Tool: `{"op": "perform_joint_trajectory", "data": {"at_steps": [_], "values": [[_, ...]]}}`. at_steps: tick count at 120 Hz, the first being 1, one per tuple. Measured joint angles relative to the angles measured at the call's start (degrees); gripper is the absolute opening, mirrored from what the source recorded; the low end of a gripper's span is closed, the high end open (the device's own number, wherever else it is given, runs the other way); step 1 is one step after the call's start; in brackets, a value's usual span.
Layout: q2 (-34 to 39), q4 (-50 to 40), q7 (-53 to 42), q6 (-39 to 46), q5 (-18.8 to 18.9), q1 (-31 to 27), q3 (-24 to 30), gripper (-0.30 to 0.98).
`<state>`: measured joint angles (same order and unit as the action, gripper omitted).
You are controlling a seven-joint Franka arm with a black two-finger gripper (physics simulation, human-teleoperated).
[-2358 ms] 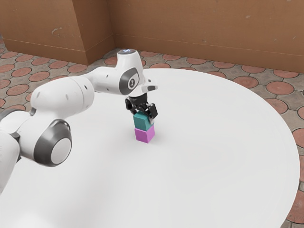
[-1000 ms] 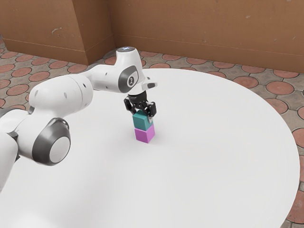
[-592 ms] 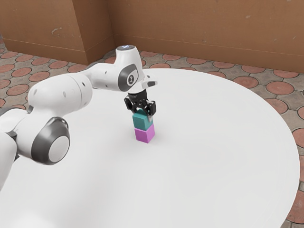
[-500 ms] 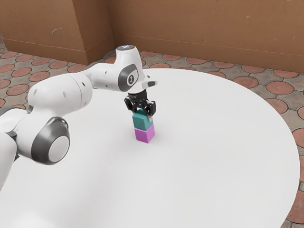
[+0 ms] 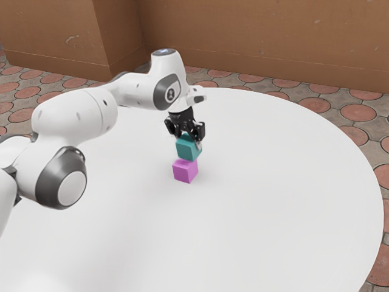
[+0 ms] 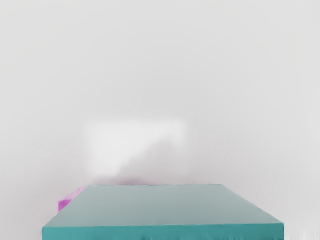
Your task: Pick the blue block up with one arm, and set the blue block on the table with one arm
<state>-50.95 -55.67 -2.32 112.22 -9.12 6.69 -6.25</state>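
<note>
White round table down below, and my gripper is clamped on the blue block, held above the pink block, probably to clear it before going sideways.

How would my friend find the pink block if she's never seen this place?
Start at the white table with the curved edge. Above it, black fingers grip a blue-green block. The pink block is the cube just below that one, standing on the table with nothing holding it.
</note>
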Motion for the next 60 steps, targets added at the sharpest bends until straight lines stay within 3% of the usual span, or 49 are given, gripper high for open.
{"op": "perform_joint_trajectory", "data": {"at_steps": [32,60], "values": [[-1.87,0.09,2.21,1.13,2.56,5.10,5.55,0.36],[-4.35,0.00,4.64,3.14,3.52,6.11,7.54,0.35]]}}
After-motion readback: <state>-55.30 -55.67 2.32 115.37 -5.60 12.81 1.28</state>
